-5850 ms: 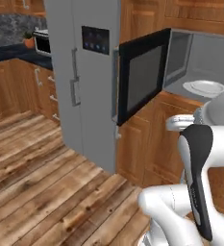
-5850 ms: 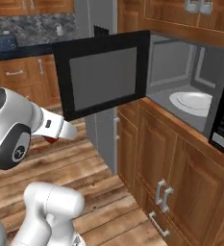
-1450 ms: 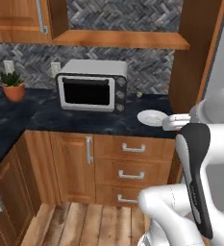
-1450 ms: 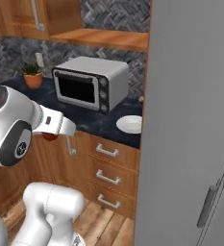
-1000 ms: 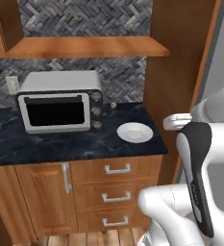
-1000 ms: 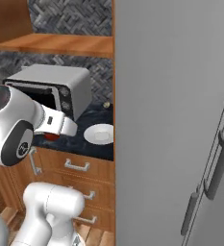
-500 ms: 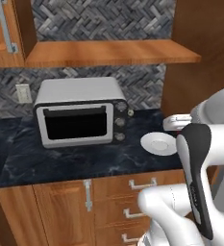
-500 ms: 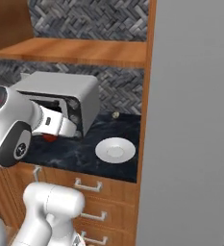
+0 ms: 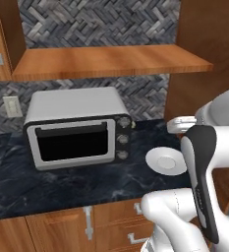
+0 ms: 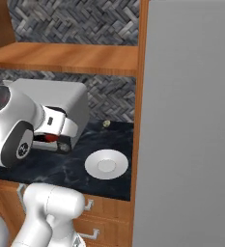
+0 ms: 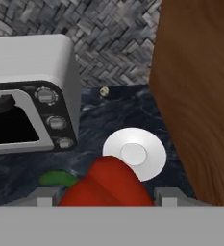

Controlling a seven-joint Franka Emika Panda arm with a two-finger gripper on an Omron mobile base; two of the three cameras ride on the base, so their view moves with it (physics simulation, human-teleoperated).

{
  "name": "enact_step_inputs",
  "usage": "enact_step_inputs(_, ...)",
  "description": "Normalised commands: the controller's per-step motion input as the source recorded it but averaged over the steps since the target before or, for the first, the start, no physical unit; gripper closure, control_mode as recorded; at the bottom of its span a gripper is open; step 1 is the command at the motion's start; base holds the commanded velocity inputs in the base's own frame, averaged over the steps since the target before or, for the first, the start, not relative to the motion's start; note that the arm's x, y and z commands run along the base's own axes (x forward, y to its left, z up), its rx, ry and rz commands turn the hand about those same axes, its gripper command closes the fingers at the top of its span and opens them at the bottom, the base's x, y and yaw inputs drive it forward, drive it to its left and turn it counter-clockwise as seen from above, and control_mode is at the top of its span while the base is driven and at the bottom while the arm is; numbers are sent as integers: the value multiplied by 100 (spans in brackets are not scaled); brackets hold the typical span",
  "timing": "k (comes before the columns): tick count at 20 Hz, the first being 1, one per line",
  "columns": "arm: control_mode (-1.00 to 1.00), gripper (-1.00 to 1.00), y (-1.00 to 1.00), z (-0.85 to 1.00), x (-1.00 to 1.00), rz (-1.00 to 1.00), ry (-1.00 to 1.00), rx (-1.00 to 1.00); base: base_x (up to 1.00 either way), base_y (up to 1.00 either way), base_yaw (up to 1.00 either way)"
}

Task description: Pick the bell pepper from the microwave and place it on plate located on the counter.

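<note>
The base has driven closer, bringing the plate [image 11: 134, 154] on the counter [image 9: 62, 187] near; the claw [image 11: 104, 202] pinches the bell pepper [image 11: 106, 185], ready for placing

Glossy white rounded arm [image 9: 182, 221] shells, 1 black panel, dark joint disc.

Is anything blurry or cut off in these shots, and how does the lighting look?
Hand view: the bell pepper looms soft, its bottom hidden by the grey gripper body. Right base view: flat, even light, faint shading under the plate. Left base view: sharp, no glare on the silver oven.
</note>
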Motion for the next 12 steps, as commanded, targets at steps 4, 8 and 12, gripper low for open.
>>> enact_step_inputs(4, 100, 100, 0, 0, 0, 0, 0, 0, 0, 0, -7)
enact_step_inputs(8, -100, 100, -34, -37, 14, 0, 12, 0, 0, 0, 0)
enact_step_inputs(12, -100, 100, -18, -53, 51, -2, 22, 0, 0, 0, 0)
